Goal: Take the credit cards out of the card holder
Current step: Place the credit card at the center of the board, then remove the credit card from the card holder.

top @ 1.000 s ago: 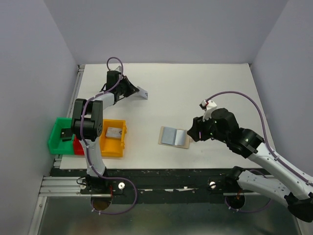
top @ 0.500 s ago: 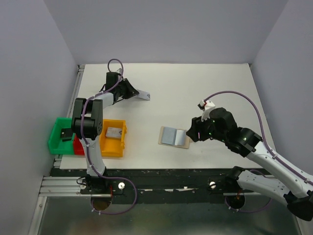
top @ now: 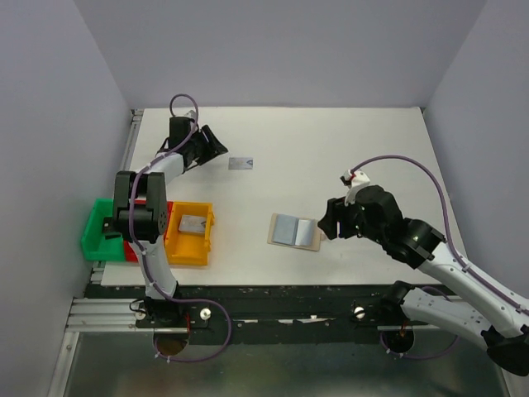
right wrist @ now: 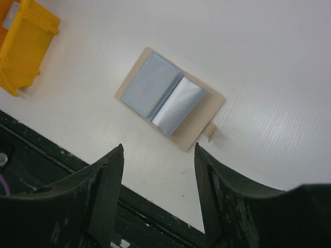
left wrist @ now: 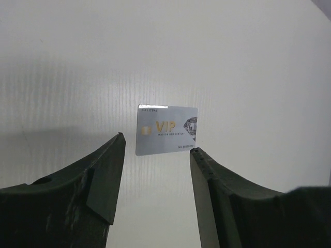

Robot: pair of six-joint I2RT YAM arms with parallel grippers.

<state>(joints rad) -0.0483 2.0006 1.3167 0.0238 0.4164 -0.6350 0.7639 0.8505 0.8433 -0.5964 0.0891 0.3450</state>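
Note:
A silver-grey credit card (left wrist: 166, 129) with gold "VIP" print lies flat on the white table (top: 241, 164), just beyond my left gripper (left wrist: 156, 143). That gripper is open with nothing between its fingers and hovers at the far left (top: 212, 145). The card holder (top: 295, 231) lies open near the table's front, tan rim around two blue-grey panels (right wrist: 170, 98), its small tab (right wrist: 212, 133) pointing right. My right gripper (right wrist: 158, 147) is open and empty, held above the table just right of the holder (top: 327, 222). Another silver card (top: 192, 223) rests in the yellow bin.
A yellow bin (top: 202, 240) sits at the front left, also in the right wrist view's upper left corner (right wrist: 23, 46). Beside it stand a red bin (top: 133, 250) and a green bin (top: 92, 236) holding a small black object (top: 110, 224). The table's front edge is a black rail (top: 289, 291).
My left gripper has opened and let go of the silver card, which now lies flat on the table. The gripper has drawn back to the left. The right arm has hardly moved.

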